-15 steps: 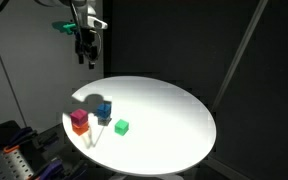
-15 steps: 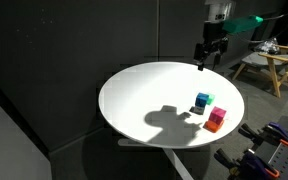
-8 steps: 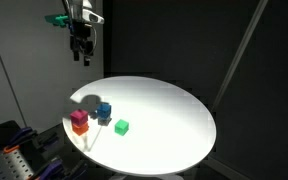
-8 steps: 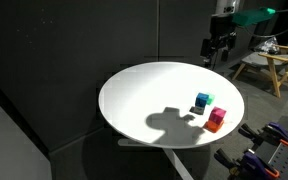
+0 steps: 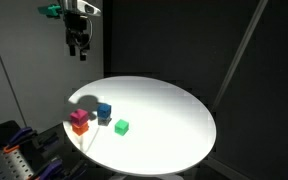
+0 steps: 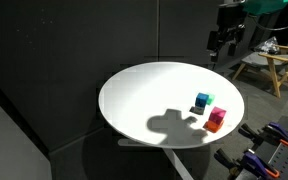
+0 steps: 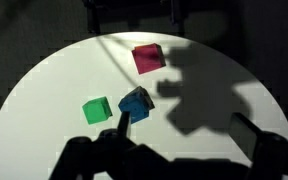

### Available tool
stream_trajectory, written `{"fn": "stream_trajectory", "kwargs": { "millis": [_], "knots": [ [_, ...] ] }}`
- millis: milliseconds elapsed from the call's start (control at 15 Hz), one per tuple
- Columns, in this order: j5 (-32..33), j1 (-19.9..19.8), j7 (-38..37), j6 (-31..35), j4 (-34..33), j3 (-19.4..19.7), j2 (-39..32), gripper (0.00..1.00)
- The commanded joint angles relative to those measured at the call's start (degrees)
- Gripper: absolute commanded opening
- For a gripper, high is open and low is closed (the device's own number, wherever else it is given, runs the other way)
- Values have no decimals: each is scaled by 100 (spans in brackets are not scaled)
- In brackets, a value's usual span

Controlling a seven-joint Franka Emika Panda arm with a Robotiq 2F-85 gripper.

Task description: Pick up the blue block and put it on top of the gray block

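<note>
The blue block (image 5: 104, 108) sits near the edge of the round white table (image 5: 174, 130), on top of a dark gray block (image 5: 105, 117) of which only a thin side shows. The blue block also shows in the wrist view (image 7: 135, 102) and in an exterior view (image 6: 202, 101). My gripper (image 5: 77, 45) hangs high above the table's rim, well away from the blocks. It also shows in an exterior view (image 6: 220, 45). In the wrist view its fingers (image 7: 184, 130) are spread wide and hold nothing.
A green cube (image 5: 122, 127) lies beside the blue block and shows in the wrist view (image 7: 96, 110). A magenta cube on an orange cube (image 5: 80, 121) stands nearby, and the magenta one also shows in the wrist view (image 7: 147, 57). Dark curtains surround the table. A wooden armchair (image 6: 269, 65) stands beyond.
My gripper has risen and drawn back from the table, still open and empty. The blocks have not moved.
</note>
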State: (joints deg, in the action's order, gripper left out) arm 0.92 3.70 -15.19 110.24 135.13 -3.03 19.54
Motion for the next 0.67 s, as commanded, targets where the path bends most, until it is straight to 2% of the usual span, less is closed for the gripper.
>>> {"fn": "stream_trajectory", "kwargs": {
  "millis": [0, 600],
  "knots": [
    [-73, -92, 61, -27, 82, -51, 304, 100],
    [-32, -94, 29, -10, -7, -96, 175, 100]
  ]
}}
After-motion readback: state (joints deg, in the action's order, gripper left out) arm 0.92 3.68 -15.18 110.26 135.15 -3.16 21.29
